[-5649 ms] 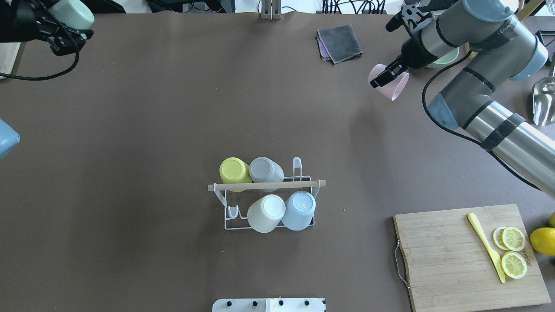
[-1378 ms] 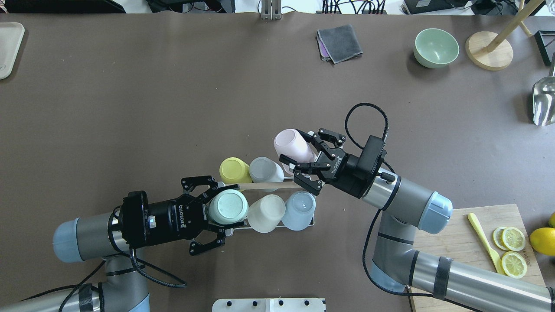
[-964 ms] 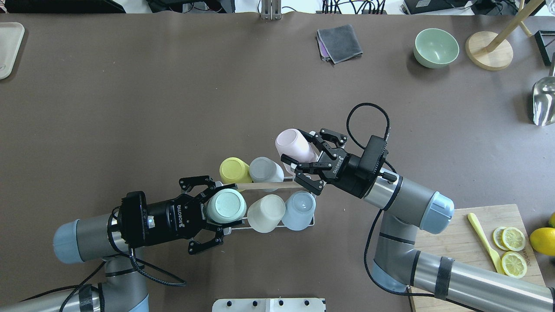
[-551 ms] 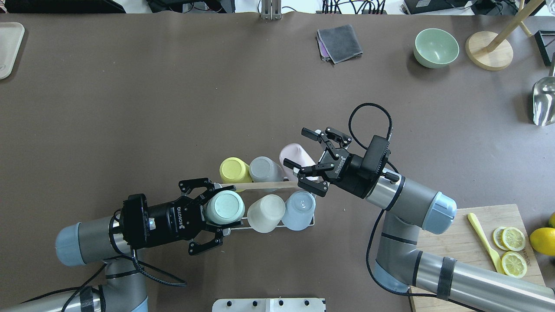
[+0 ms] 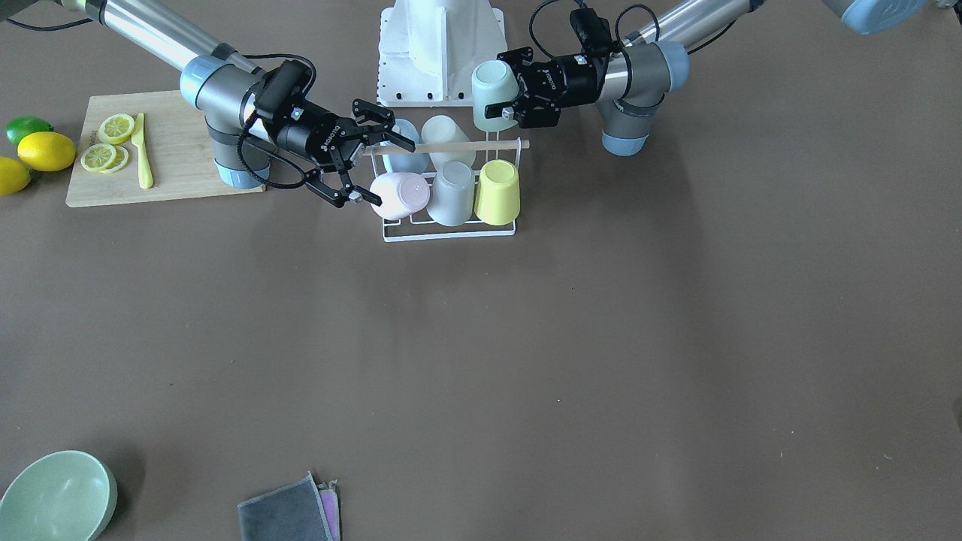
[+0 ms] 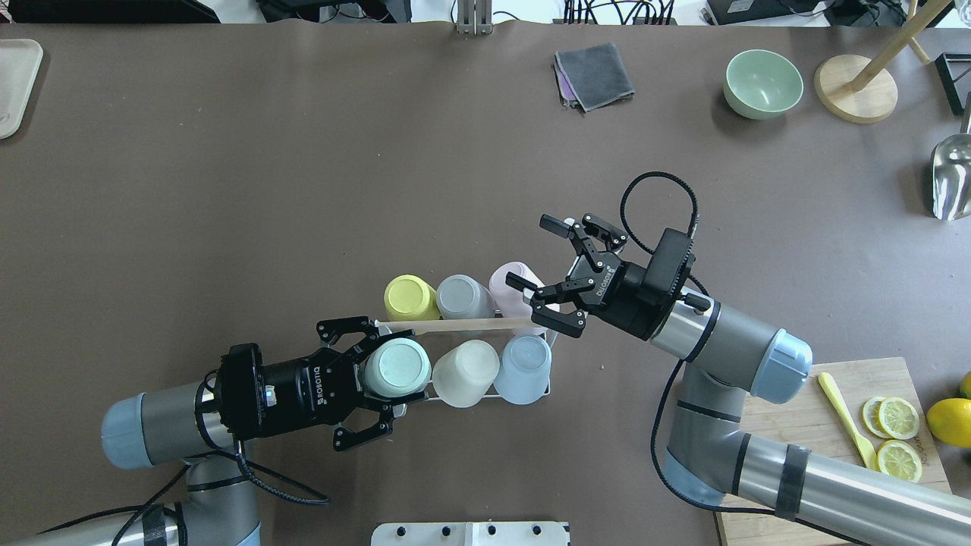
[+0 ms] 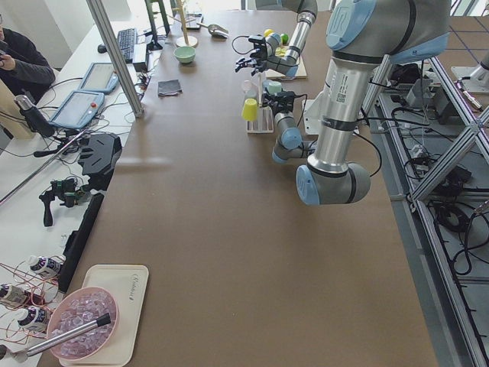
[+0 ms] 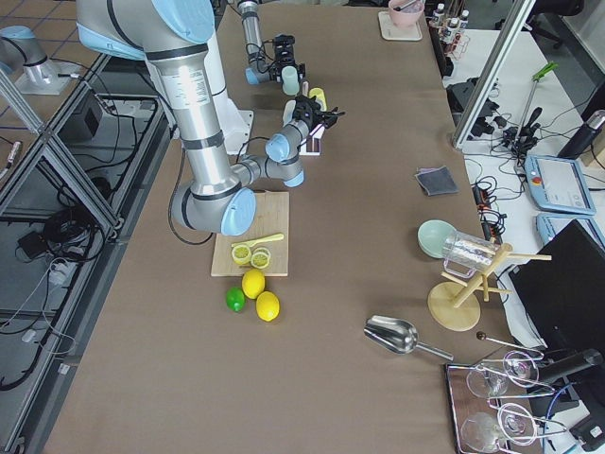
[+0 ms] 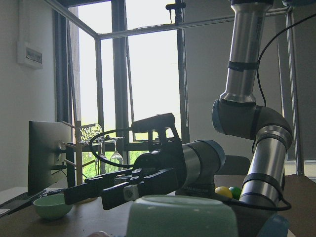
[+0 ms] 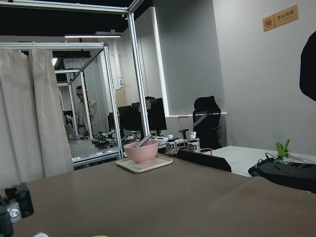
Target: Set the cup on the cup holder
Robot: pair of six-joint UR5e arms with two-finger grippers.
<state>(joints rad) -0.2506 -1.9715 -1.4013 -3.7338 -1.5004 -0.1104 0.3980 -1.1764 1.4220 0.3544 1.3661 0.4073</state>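
The cup holder, a white wire rack with a wooden rod [image 6: 463,325], stands mid-table and also shows in the front view [image 5: 451,236]. On it sit yellow [image 6: 410,297], grey [image 6: 461,296], pink [image 6: 510,288], cream [image 6: 466,371] and blue [image 6: 523,368] cups, all upside down. My left gripper [image 6: 394,377] is shut on a mint green cup [image 6: 396,366], held bottom-up over the rack's near left corner [image 5: 492,84]. My right gripper [image 6: 537,254] is open and empty, just right of the pink cup [image 5: 398,195].
A cutting board [image 6: 789,455] with lemon slices and a yellow knife lies at the front right, partly under my right arm. A green bowl [image 6: 762,83], a grey cloth [image 6: 595,74], a wooden stand [image 6: 856,97] and a metal scoop [image 6: 952,178] lie at the back right.
My right gripper opened, left the pink cup on the rack's back right prong and is still close beside it. My left gripper still holds the mint cup, now brought over to the rack.
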